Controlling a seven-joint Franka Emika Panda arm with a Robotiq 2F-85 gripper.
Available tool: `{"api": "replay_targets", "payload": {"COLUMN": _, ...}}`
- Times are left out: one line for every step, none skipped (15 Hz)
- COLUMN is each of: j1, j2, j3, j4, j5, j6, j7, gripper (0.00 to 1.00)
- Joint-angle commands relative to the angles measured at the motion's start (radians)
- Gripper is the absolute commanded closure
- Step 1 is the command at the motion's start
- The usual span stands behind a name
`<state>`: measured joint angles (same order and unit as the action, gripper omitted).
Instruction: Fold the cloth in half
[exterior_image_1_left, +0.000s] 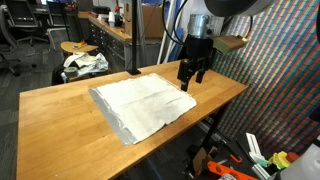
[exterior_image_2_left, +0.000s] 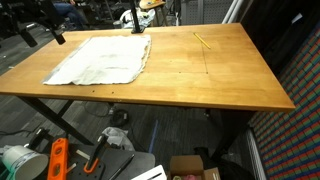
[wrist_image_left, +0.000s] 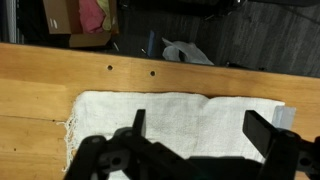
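You have one cloth (exterior_image_1_left: 140, 103) and one desk (exterior_image_1_left: 55, 105). One tool (exterior_image_1_left: 192, 82), with two fingers (wrist_image_left: 262, 132) counted in the wrist view. One thin yellow stick (exterior_image_2_left: 203, 40). Two small holes (wrist_image_left: 109, 69) in the desk's surface. One white fabric bundle (exterior_image_1_left: 85, 63) beyond the desk.

A wooden counter (exterior_image_1_left: 55, 105) on dark legs stands over a dark floor (exterior_image_2_left: 165, 130). Behind it are a workbench (exterior_image_1_left: 112, 30) and an office chair (exterior_image_1_left: 20, 30); beside it, a multicoloured woven panel (exterior_image_1_left: 290, 70); in front of it, a cardboard box (exterior_image_2_left: 195, 168).
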<state>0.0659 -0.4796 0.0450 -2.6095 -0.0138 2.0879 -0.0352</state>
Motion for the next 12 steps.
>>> {"api": "replay_targets", "payload": {"j1": 0.000, "j2": 0.000, "j3": 0.000, "j4": 0.001, "j5": 0.000, "j6": -0.002, "j7": 0.000, "gripper": 0.00}}
{"api": "replay_targets", "payload": {"j1": 0.000, "j2": 0.000, "j3": 0.000, "j4": 0.001, "j5": 0.000, "j6": -0.002, "j7": 0.000, "gripper": 0.00}}
{"api": "replay_targets", "payload": {"j1": 0.000, "j2": 0.000, "j3": 0.000, "j4": 0.001, "j5": 0.000, "j6": -0.002, "j7": 0.000, "gripper": 0.00}}
{"api": "replay_targets", "payload": {"j1": 0.002, "j2": 0.017, "j3": -0.003, "j4": 0.015, "j5": 0.010, "j6": -0.005, "j7": -0.003, "gripper": 0.00}}
{"api": "replay_targets", "payload": {"j1": 0.002, "j2": 0.046, "j3": -0.007, "j4": 0.041, "j5": 0.016, "j6": -0.015, "j7": -0.005, "gripper": 0.00}}
{"api": "replay_targets", "payload": {"j1": 0.003, "j2": 0.073, "j3": -0.011, "j4": 0.066, "j5": 0.021, "j6": -0.027, "j7": -0.010, "gripper": 0.00}}
{"api": "replay_targets", "payload": {"j1": 0.001, "j2": 0.103, "j3": -0.014, "j4": 0.090, "j5": 0.027, "j6": -0.030, "j7": -0.010, "gripper": 0.00}}
{"api": "replay_targets", "payload": {"j1": -0.001, "j2": 0.134, "j3": -0.015, "j4": 0.117, "j5": 0.025, "j6": -0.040, "j7": -0.011, "gripper": 0.00}}
{"api": "replay_targets", "payload": {"j1": -0.003, "j2": 0.163, "j3": -0.020, "j4": 0.141, "j5": 0.031, "j6": -0.039, "j7": -0.012, "gripper": 0.00}}
{"api": "replay_targets", "payload": {"j1": -0.006, "j2": 0.198, "j3": -0.024, "j4": 0.167, "j5": 0.035, "j6": -0.034, "j7": -0.009, "gripper": 0.00}}
{"api": "replay_targets", "payload": {"j1": -0.009, "j2": 0.233, "j3": -0.029, "j4": 0.193, "j5": 0.038, "j6": -0.039, "j7": -0.017, "gripper": 0.00}}
{"api": "replay_targets", "payload": {"j1": -0.013, "j2": 0.267, "j3": -0.036, "j4": 0.222, "j5": 0.040, "j6": -0.043, "j7": -0.025, "gripper": 0.00}}
